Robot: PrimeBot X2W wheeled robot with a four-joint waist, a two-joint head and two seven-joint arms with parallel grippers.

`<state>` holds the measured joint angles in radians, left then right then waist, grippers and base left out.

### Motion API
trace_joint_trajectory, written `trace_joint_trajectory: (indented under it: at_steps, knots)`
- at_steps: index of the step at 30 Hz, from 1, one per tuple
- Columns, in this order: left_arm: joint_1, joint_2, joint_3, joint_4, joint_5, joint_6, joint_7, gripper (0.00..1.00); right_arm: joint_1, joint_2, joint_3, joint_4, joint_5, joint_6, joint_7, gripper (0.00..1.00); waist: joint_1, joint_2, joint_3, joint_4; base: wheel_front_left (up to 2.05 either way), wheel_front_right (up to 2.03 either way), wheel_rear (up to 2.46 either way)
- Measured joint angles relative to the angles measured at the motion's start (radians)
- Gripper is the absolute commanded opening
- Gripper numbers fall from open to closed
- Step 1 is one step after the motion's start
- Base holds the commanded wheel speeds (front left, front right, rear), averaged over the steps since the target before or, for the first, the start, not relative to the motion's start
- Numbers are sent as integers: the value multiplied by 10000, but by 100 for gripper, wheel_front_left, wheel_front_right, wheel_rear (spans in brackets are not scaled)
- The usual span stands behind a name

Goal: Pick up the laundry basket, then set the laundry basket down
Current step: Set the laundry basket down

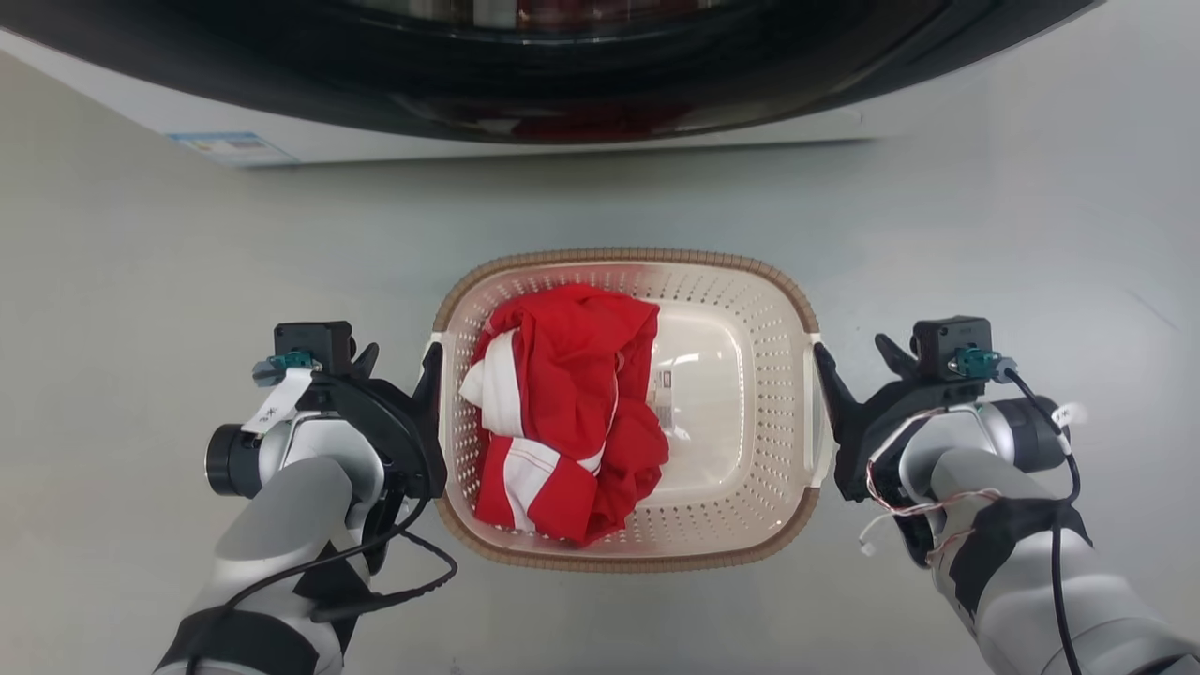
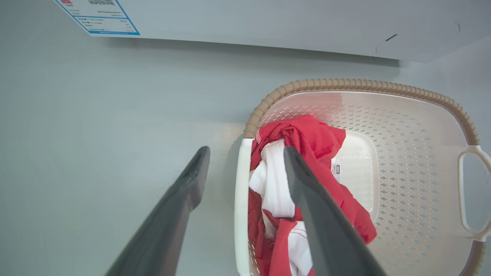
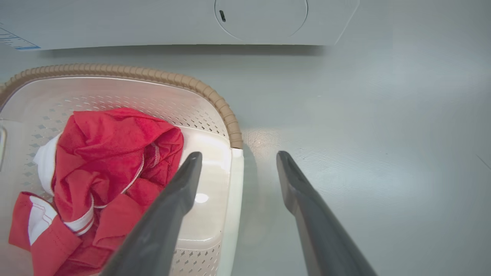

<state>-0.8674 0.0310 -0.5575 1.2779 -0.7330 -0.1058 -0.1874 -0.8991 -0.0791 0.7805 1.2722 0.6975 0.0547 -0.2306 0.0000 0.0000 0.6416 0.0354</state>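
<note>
The laundry basket [image 1: 722,375] sits on the grey floor [image 1: 141,281] in the middle of the head view, just below the washing machine [image 1: 562,56] that spans the top edge. Its open top faces up toward the camera. Its long axis runs left to right across the frame, roughly parallel to the machine's front, with a white handle at each short end. A bundle of red and white clothes [image 1: 562,412] lies in its left half; the right half is bare.

The step in hand looks like the approach to the pick-up. The left gripper [image 1: 400,356] sits at the basket's left end and the right gripper [image 1: 849,347] at its right end, both with fingers spread and holding nothing. In the left wrist view the left handle [image 2: 241,199] runs up between the two fingers, one outside over the floor and one inside over the clothes. In the right wrist view the right handle [image 3: 234,191] lies between that gripper's fingers in the same way.

The next move probably calls for both grippers to close on their handles together, then to rise evenly so the basket stays level. The left inner finger may catch cloth against the handle.
</note>
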Motion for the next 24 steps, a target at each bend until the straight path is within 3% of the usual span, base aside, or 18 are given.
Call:
trace_joint_trajectory:
  at_steps: [15,24]
  knots:
    - [909,115,-42,-107,130,6,-568,100,966,-44,-295,-167,186,209,-182,100,-1,-1,-1829,-67,0,0,0]
    - [1645,378,100,-863,226,178,-621,100,1751,-171,-721,-961,284,211,-186,100,-2,-1,-2940,-92,0,0,0]
